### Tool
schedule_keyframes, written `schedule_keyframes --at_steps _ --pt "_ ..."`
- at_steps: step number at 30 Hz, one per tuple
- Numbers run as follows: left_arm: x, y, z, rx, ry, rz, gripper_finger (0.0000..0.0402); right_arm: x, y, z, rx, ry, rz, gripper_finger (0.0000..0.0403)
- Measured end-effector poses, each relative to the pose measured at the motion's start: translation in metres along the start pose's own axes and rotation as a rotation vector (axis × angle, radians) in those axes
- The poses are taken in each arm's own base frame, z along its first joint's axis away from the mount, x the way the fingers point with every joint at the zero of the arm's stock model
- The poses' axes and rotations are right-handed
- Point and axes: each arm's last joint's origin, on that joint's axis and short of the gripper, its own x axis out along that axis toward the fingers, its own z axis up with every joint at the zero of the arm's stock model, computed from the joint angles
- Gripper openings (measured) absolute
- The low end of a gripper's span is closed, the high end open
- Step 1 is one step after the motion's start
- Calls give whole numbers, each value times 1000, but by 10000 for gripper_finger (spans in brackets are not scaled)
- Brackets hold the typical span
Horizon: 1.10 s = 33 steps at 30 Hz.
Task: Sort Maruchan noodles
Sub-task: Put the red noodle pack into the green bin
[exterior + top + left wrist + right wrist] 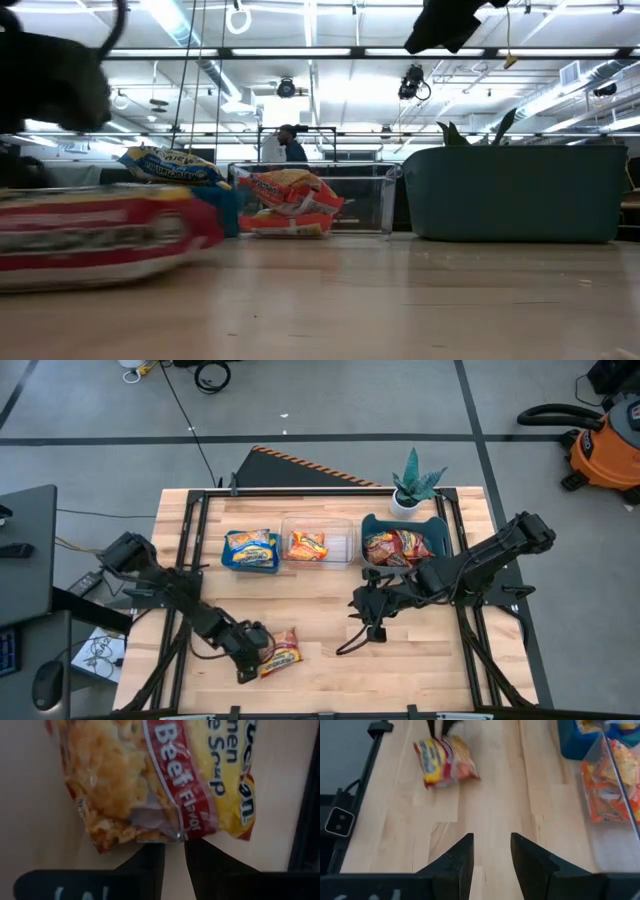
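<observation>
Three bins sit in a row toward the far side of the wooden table (330, 615): a teal bin (440, 530) at the right holding red packets (397, 546), a clear bin (345, 540) in the middle with an orange packet (308, 545), and a small blue bin (232, 560) at the left with blue-and-yellow packets (250, 546). A potted plant (413, 484) stands just behind the teal bin.

Both dark arms reach in over the table. The right gripper (375, 622) hangs over bare wood in front of the clear bin, its fingers (457, 857) spread with nothing between them. The left gripper (256, 650) is low at the near left, holding the edge of a red-and-yellow beef-flavour packet (282, 652) moving just over the table (well apart from the bins). In the left wrist view its fingertips (150, 857) are nearly together at the packet's (160, 775) crimped edge.
</observation>
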Motion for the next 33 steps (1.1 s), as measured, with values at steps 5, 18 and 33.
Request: schedule_keyframes --at_steps 5,18,33 --pt "9 10 23 62 -232 99 82 15 11 -4 -23 16 13 135" --pt "2 6 49 216 -465 91 82 75 51 -40 -226 153 34 135" --pt "2 3 46 223 -432 50 82 116 60 -77 -689 263 -205 130"
